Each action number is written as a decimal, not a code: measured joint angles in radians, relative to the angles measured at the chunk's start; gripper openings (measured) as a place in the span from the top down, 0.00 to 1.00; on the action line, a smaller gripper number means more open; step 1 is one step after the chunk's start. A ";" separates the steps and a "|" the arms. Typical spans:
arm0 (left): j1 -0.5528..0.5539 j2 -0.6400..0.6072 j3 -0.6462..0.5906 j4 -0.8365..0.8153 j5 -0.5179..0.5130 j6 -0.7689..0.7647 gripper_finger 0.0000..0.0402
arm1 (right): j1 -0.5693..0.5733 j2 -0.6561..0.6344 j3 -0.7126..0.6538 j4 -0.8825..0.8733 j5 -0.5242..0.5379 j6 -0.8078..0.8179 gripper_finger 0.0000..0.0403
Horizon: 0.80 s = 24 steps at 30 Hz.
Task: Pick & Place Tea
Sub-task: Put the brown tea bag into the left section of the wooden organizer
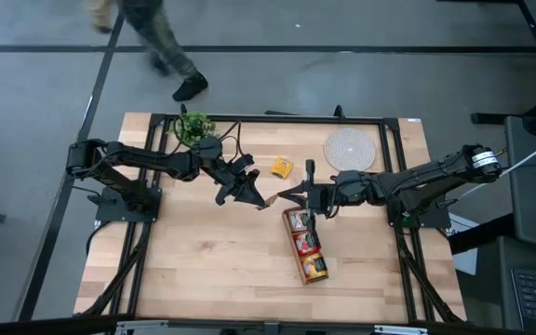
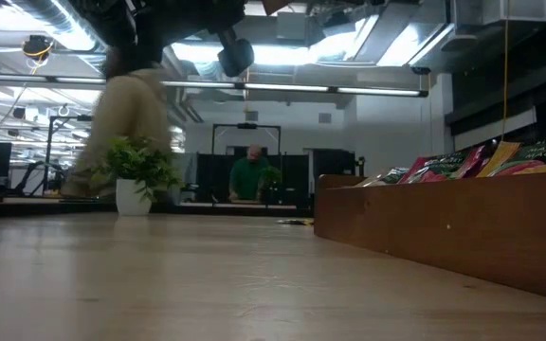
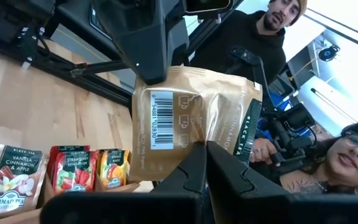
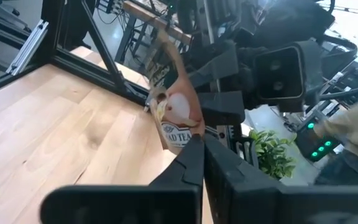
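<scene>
At the centre of the high view we see both the left gripper (image 1: 261, 199) and the right gripper (image 1: 285, 196), fingers closed on one gold-brown paper tea sachet (image 3: 194, 115) above the wooden surface (image 1: 203, 261), its printed face mostly hidden.

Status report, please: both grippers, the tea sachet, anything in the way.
Left gripper and right gripper both shut on one tan paper tea sachet, mid-air over the table. Long wooden tray just on the near side, sachets standing inside. Nothing blocking.
</scene>
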State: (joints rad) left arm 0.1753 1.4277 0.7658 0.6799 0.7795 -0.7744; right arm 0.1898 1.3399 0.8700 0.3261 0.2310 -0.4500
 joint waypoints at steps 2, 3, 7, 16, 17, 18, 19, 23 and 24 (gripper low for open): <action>0.000 0.000 0.000 -0.003 0.000 0.000 0.99 | 0.000 0.000 0.000 -0.012 0.000 0.000 0.98; 0.000 0.000 0.000 -0.004 -0.001 0.000 0.99 | 0.000 0.000 0.000 -0.018 0.000 0.000 0.99; 0.000 0.000 0.000 -0.003 -0.002 0.009 0.95 | 0.000 0.000 0.000 -0.026 0.000 0.000 0.99; 0.016 0.000 0.000 -0.017 -0.001 0.172 0.74 | 0.001 0.000 0.000 -0.113 0.001 0.166 0.99; 0.023 0.000 0.000 -0.027 -0.001 0.212 0.72 | 0.001 0.000 0.000 -0.135 0.000 0.227 1.00; 0.030 0.000 0.000 -0.039 -0.002 0.261 0.70 | 0.001 0.000 0.000 -0.161 0.000 0.292 1.00; 0.035 -0.001 0.000 -0.054 -0.002 0.316 0.69 | 0.000 0.000 0.000 -0.191 0.000 0.360 1.00; 0.048 -0.001 0.000 -0.147 -0.048 0.553 0.65 | 0.000 0.000 0.000 -0.298 -0.047 0.603 1.00; 0.047 -0.001 0.000 -0.173 -0.079 0.614 0.65 | 0.000 0.000 0.000 -0.314 -0.049 0.651 1.00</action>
State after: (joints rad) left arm 0.2226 1.4269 0.7658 0.5065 0.7004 -0.1600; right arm 0.1898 1.3396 0.8696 0.0119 0.1824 0.2014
